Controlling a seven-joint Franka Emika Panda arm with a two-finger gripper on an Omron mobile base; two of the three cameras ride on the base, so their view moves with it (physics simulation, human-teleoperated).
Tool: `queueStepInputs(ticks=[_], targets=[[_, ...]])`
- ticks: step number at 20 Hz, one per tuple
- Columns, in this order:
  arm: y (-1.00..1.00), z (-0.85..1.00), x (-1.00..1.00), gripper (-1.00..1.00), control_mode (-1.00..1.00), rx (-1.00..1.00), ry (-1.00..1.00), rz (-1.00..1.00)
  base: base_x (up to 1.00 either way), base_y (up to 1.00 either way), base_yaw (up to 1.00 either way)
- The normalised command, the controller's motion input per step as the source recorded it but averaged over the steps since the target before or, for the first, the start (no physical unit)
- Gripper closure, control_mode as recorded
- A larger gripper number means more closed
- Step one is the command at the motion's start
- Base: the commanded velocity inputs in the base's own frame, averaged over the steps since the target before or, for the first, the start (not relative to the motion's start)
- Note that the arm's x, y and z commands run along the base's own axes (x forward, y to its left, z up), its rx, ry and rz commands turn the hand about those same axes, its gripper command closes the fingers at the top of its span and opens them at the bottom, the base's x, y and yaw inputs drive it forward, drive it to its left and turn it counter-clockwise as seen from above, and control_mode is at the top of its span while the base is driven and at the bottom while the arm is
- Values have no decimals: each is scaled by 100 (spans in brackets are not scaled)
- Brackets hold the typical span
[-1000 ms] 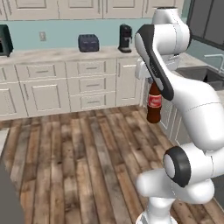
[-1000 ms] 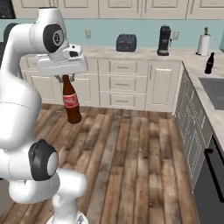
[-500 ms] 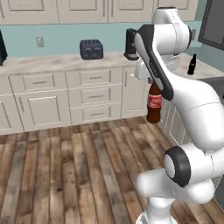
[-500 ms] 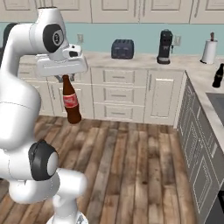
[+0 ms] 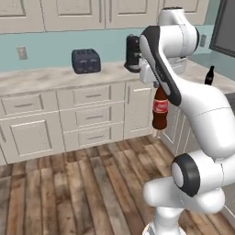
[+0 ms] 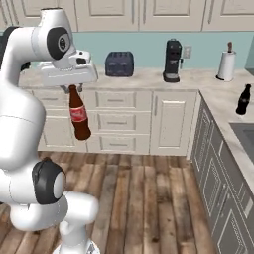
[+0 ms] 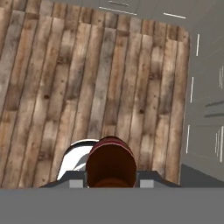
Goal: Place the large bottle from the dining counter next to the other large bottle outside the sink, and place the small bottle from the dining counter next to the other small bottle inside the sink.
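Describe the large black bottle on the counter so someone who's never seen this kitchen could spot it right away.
Find the beige counter that runs along the right wall. The large black bottle stands there alone, in front of the paper towel roll. It is dark and thin-necked, unlike the brown red-labelled bottle in the gripper.

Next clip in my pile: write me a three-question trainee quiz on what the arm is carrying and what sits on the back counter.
1. True or false: the end effector holds the large bottle by its neck, hanging upright above the wooden floor.
2. Multiple choice: on the back counter, the toaster stands where relative to the coffee machine in the right base view? A) to its left B) to its right C) on top of it
3. Fill in: the large black bottle stands on the side counter, nearer the camera than the ____ roll.

Key: 1 true; 2 A; 3 paper towel
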Motion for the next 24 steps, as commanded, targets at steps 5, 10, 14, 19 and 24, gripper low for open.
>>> queueStepInputs(ticks=[5,10,14,19,24], targets=[[0,0,0,100,100,0,0,0,100,-6,-34],[0,0,0,100,100,0,0,0,100,-15,-42],[0,0,0,100,100,0,0,0,77,-31,-48],[0,0,0,100,100,0,0,0,40,-20,-51],[0,0,0,100,100,0,0,0,5,12,-44]])
